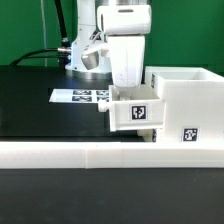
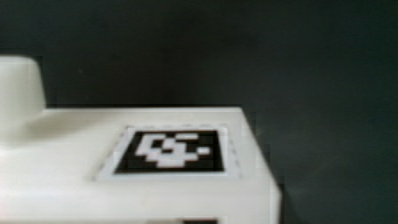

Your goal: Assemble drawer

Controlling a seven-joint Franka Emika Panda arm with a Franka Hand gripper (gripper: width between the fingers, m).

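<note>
Under the tool (image 1: 128,88), white tagged tray (image 1: 133,110) beside taller casing (image 1: 185,105).

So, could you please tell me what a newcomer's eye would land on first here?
The white gripper hangs right over a small tagged tray at the mouth of the tall white casing on the exterior view's right. Behind lies the marker board on the black table.

A green wall (image 1: 30,25) stands behind the black table (image 1: 30,105).
</note>
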